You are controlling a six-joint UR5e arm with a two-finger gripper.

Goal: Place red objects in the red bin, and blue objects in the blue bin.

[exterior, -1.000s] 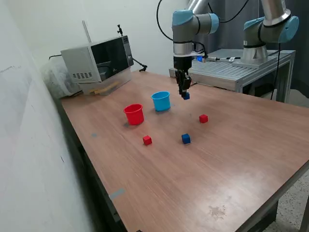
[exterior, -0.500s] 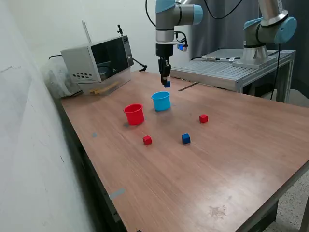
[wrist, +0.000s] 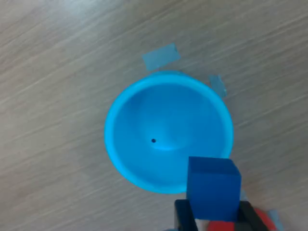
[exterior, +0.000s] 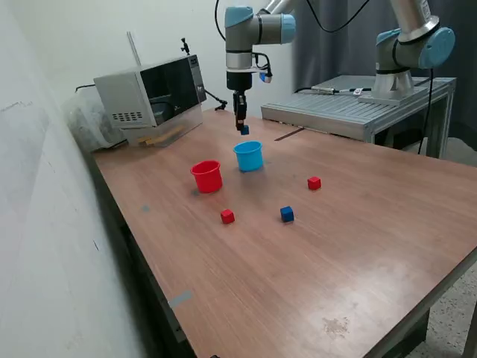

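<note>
My gripper [exterior: 241,125]: pinching 1 dark-blue cube [wrist: 213,188] between both fingers, raised over the blue cup [exterior: 249,156].
Blue cup: upright and empty, on the half of the table [exterior: 373,246] toward its far edge; red cup [exterior: 207,177] just beside it.
Alignment: in the wrist view the cube overlaps the cup's rim, not its middle.
Step in hand, my judgement: centre over the mouth, lower, then release, so the cube cannot clip the rim.
Loose on the table: 2 red cubes [exterior: 227,216] [exterior: 314,183] and 1 blue cube [exterior: 287,214], nearer the front edge than the cups.
</note>
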